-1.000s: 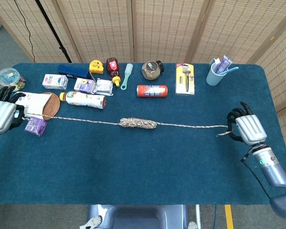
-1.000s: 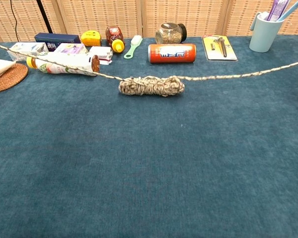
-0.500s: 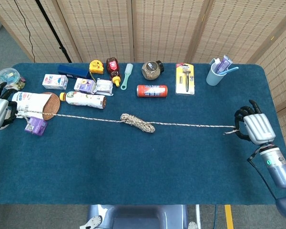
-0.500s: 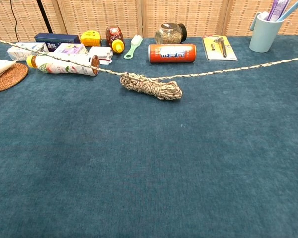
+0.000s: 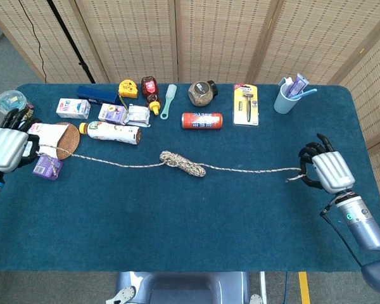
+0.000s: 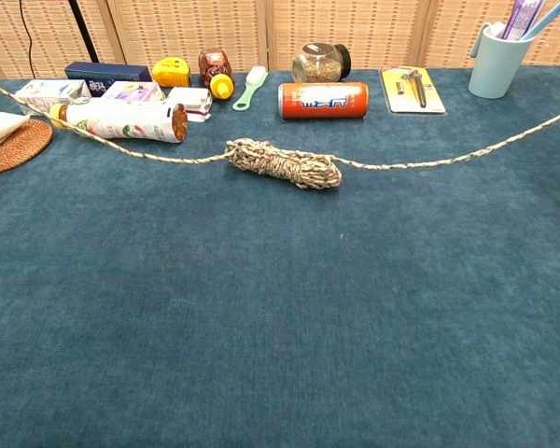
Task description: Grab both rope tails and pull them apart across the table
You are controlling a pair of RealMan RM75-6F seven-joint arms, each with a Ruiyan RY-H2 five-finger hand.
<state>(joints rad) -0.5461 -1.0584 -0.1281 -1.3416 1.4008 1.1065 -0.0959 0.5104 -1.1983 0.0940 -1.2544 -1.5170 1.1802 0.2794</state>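
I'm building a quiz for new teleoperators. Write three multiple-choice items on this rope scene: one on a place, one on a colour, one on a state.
1. Where does the rope bundle lie?
A. near the table's middle
B. inside the cup
C. on the woven mat

2. What colour is the can?
A. green
B. red-orange
C. white

3. What does the right hand do?
A. rests open on the can
B. holds a rope tail
C. grips the razor pack

Answers: 1 A, the bundle sits between both hands, mid-table. 2 B, the can's body is red-orange. 3 B, the rope tail ends at its curled fingers, as the other does at the left hand.
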